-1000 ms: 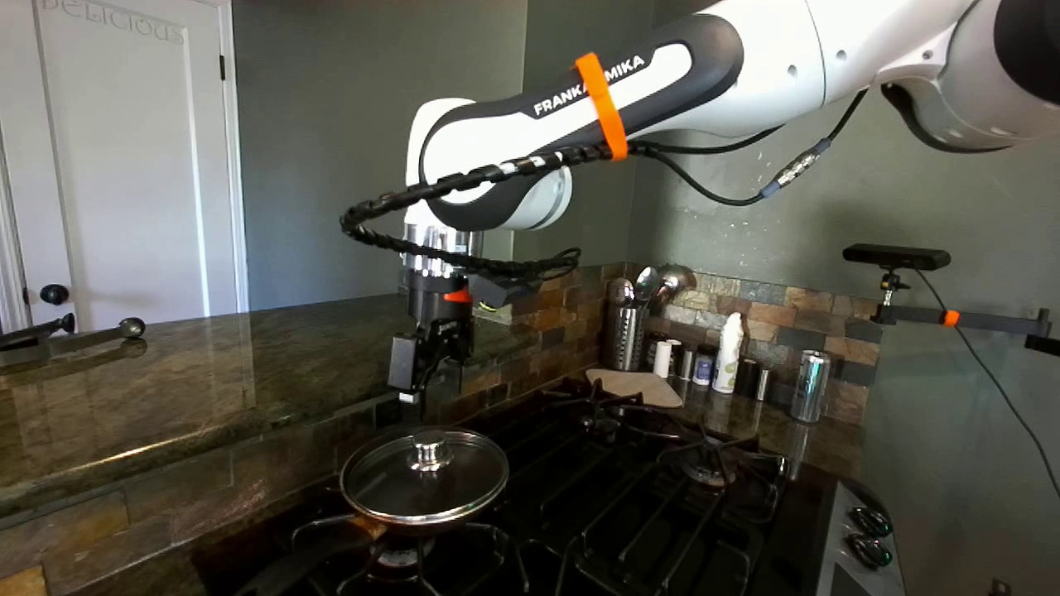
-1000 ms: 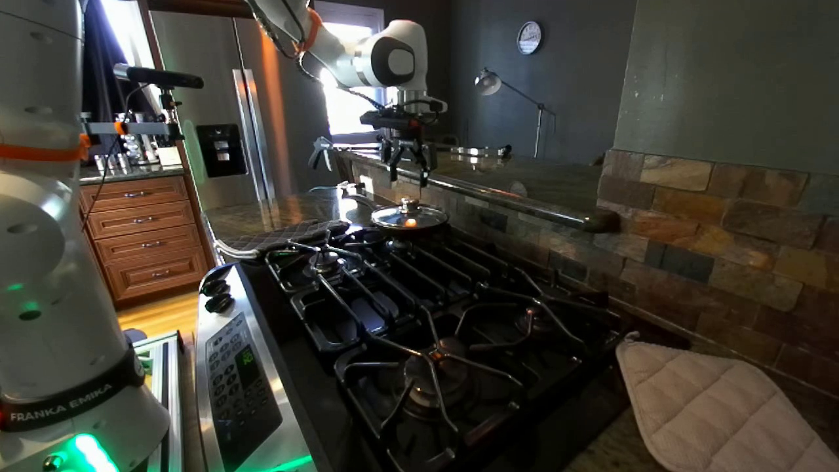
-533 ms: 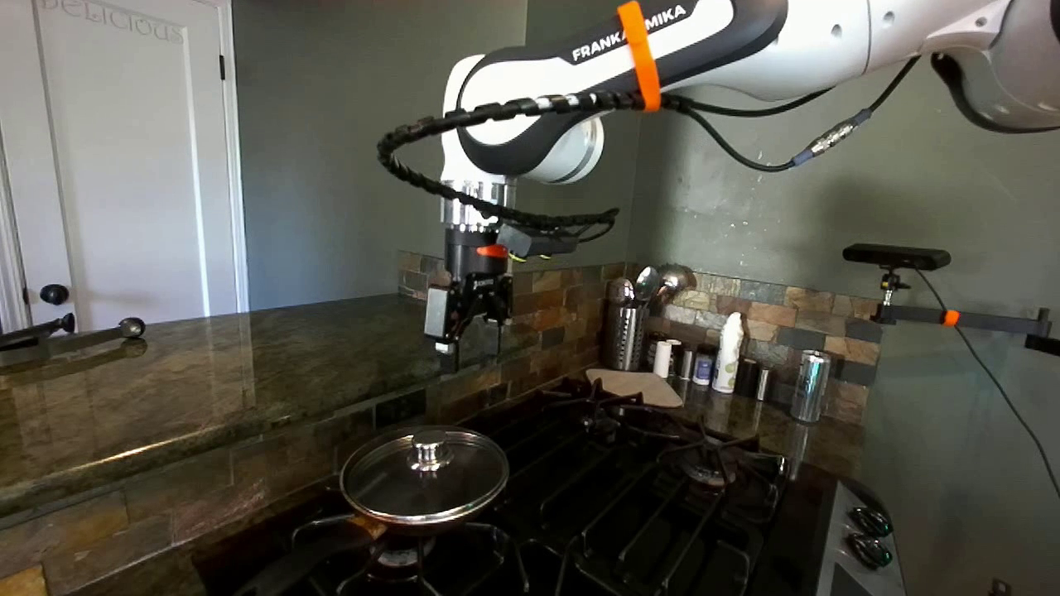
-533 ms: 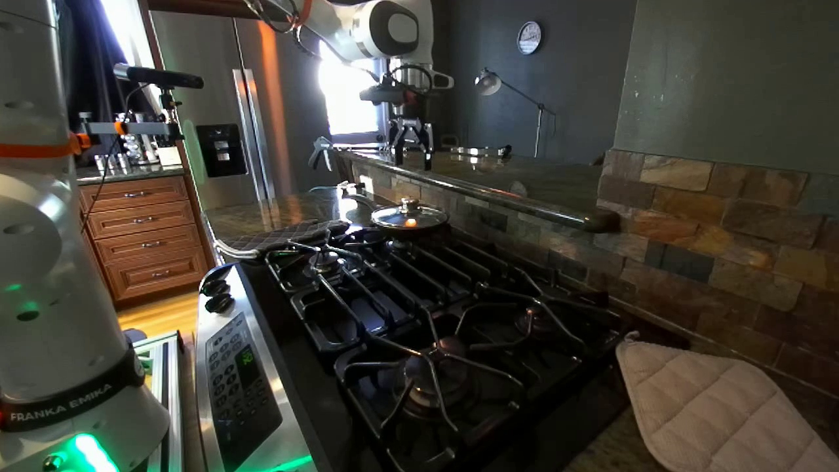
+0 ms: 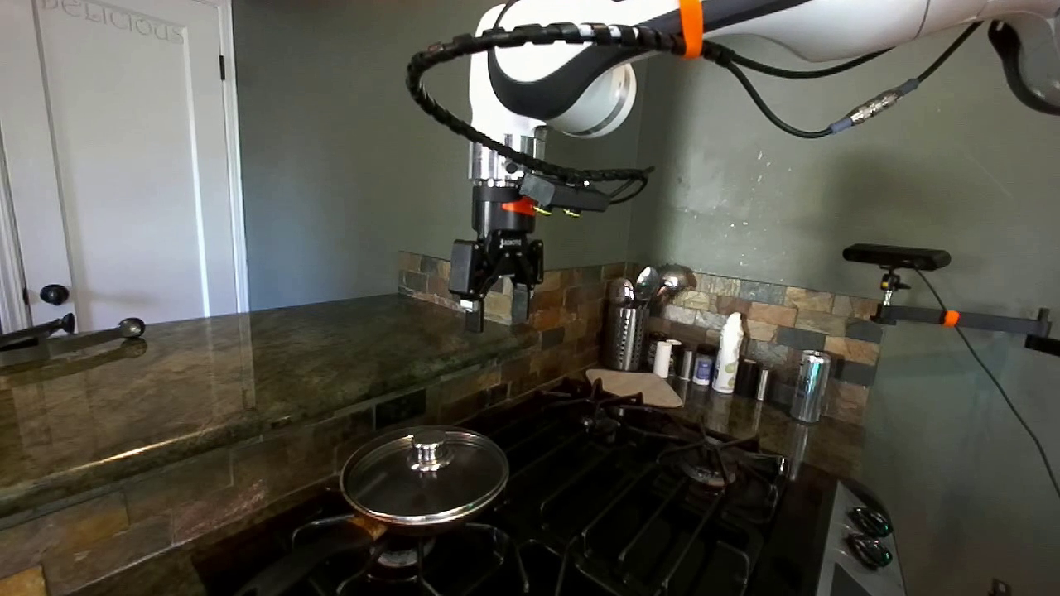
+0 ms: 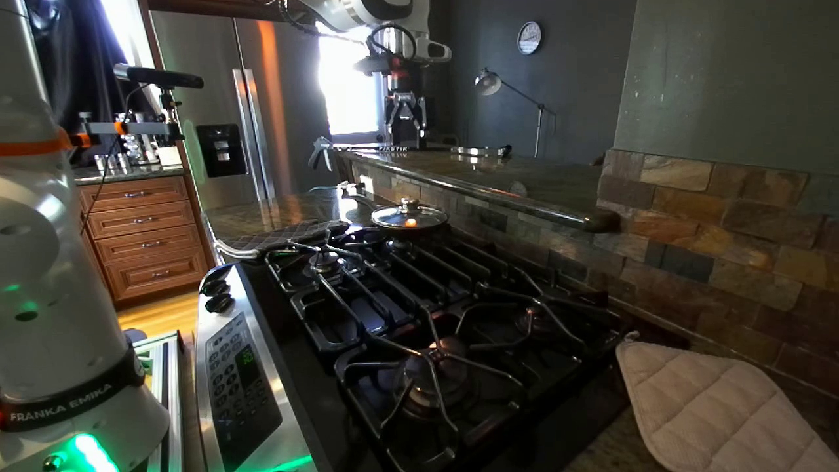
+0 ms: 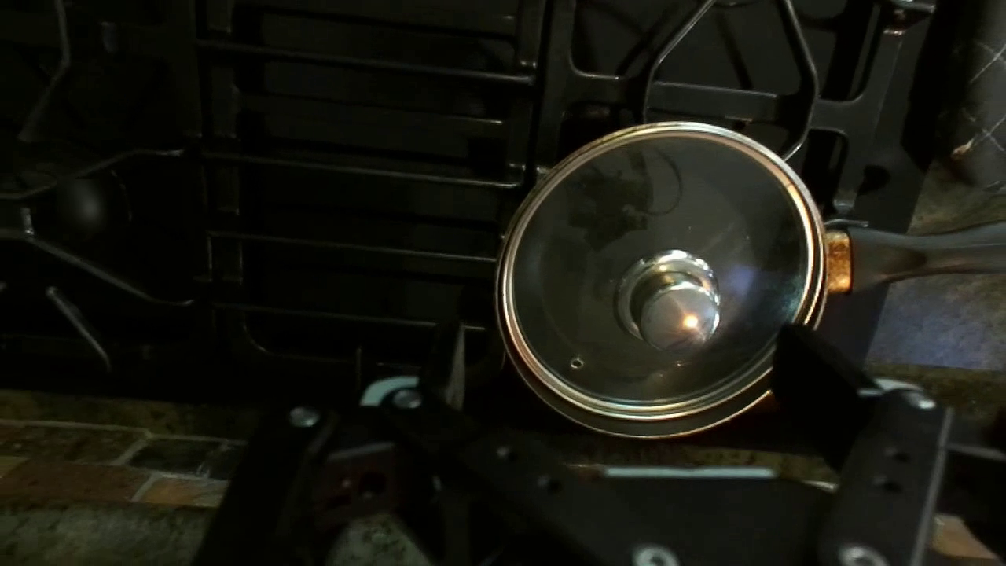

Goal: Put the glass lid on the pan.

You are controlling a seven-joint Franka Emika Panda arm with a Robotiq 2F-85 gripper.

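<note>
The glass lid [image 5: 381,480] is round and clear, with a shiny metal rim and metal knob. It lies on top of the pan [image 5: 310,559] on the stove's far burner; the lid also shows in an exterior view [image 6: 393,215]. In the wrist view the lid [image 7: 597,204] covers nearly all of the pan [image 7: 927,250]. A thin crescent of pan rim shows at its lower edge there. The pan's inside is hidden under the glass. My gripper [image 5: 497,310] is open and empty, well above the lid and apart from it; its spread fingers also show in the wrist view [image 7: 621,350].
Black stove grates [image 6: 432,314] stretch beside the pan. A raised stone counter [image 5: 290,364] with a tiled wall runs along the pan's side. A dark quilted mitt [image 6: 288,237] lies near the pan, and a pale pot holder [image 6: 721,400] lies at the stove's opposite end.
My gripper has risen away from the lid and shifted to the right in an exterior view, staying open and empty. The lid and the pan have not moved.
</note>
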